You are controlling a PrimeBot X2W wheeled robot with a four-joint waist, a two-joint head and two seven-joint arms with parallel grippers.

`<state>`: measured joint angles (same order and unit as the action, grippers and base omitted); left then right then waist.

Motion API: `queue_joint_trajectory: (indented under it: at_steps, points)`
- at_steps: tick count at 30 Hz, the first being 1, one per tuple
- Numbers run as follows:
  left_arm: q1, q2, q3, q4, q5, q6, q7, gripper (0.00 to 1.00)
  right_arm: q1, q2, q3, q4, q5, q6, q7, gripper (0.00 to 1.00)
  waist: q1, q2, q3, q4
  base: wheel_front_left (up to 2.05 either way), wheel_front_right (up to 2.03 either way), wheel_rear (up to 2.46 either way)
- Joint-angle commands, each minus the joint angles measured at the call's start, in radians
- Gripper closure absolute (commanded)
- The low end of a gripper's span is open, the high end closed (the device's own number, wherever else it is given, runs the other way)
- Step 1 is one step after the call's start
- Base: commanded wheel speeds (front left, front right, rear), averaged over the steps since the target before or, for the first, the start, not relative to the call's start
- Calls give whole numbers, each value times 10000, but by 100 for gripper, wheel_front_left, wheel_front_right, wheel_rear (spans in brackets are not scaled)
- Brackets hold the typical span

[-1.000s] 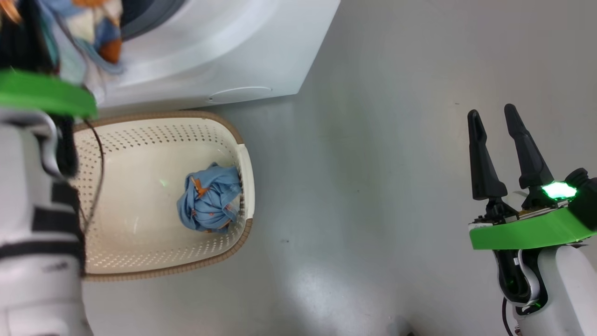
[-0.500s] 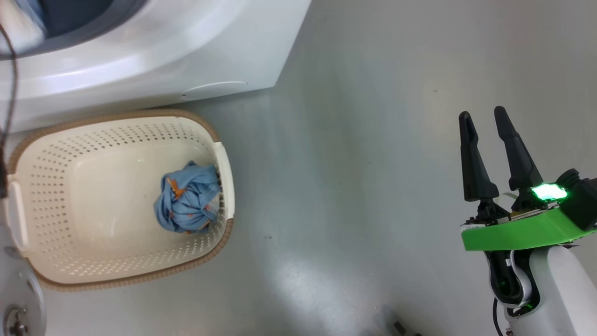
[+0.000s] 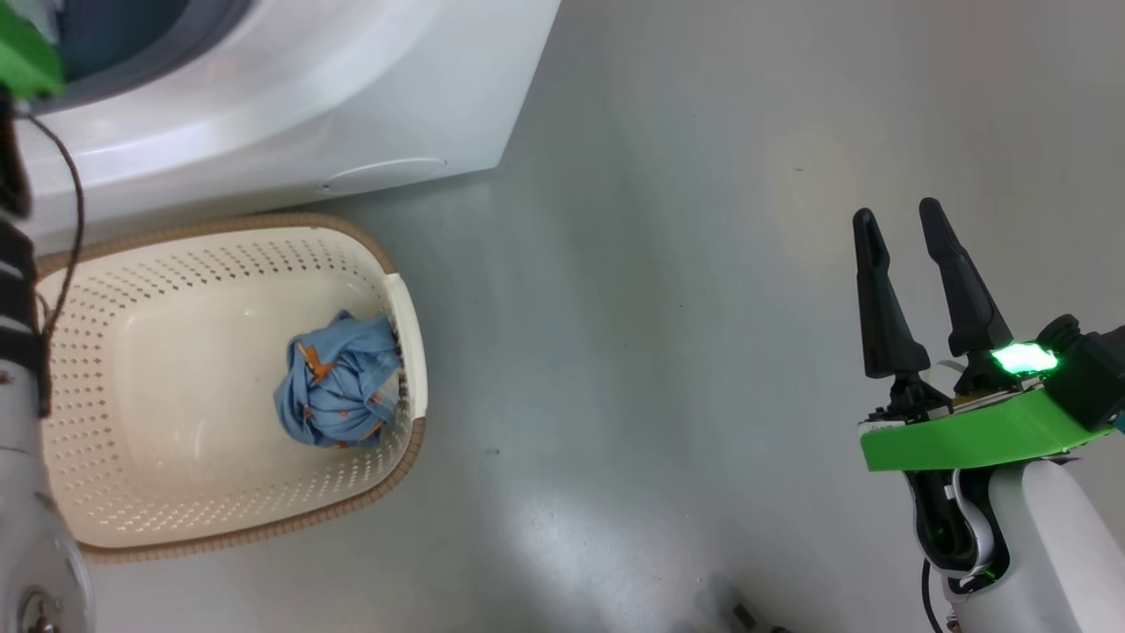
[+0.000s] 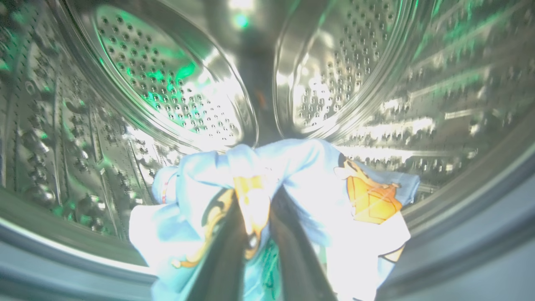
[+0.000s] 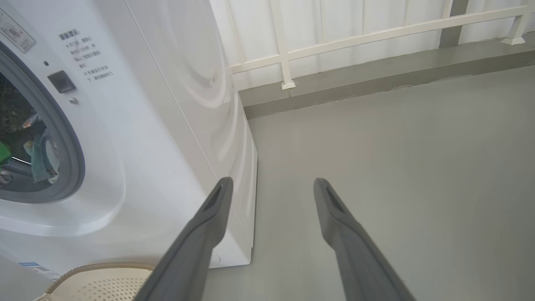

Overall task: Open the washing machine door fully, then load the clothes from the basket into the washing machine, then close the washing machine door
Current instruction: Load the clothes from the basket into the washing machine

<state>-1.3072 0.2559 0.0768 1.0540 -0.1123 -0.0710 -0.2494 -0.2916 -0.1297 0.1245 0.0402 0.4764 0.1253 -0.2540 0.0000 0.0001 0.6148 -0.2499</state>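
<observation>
The left gripper is pinched narrow, its two dark fingers clamped on a fold of the held bundle. This light blue cloth with orange-brown figures spills out to either side of the fingers. It hangs inside the steel drum, whose perforated wall curves around and ahead of the fingertips. The right gripper stands spread wide, holding and touching nothing, with bare grey floor under and around its fingers. By count there are two grippers, two cloth bundles, one basket and one washing machine. The second bundle, of the same blue print, lies in the basket, well to the left of the right gripper. It is pressed against the basket wall on the side nearest that gripper, and the basket holds one bundle and nothing more. The basket sits on the floor just in front of the washing machine; whether the two touch cannot be told. From the right wrist, the right gripper points past the machine's front corner. The white cabinet rises to the left of its fingers, and the grey gasket rings the round opening farther left, where a scrap of blue cloth shows inside. The basket's woven rim lies low beside the left finger. A white railing runs across far ahead of the fingertips.
</observation>
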Motion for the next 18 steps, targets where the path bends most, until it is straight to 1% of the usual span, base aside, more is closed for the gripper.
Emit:
queue_joint_trajectory:
  at_steps: [1,6,11,14,18]
  points:
    - [-116,526,-68,314,150,33,14,0,67,-49,190,-168,55,54,-78,0,0,-1,-47,12,0,0,0]
    - [-437,557,-150,1093,112,28,-47,0,83,-65,201,-146,63,54,-78,0,0,-1,-146,66,0,0,0]
    - [-446,523,-152,1399,-12,-18,-101,0,123,-81,224,-131,46,54,-78,0,0,-1,-310,125,0,0,0]
    - [-273,473,-94,1320,-140,-66,-116,0,158,-109,218,-115,31,54,-78,0,0,-1,-440,177,0,0,0]
    - [350,337,7,650,-276,-106,-120,0,207,-203,176,-99,13,54,-78,0,0,-1,-706,264,0,0,0]
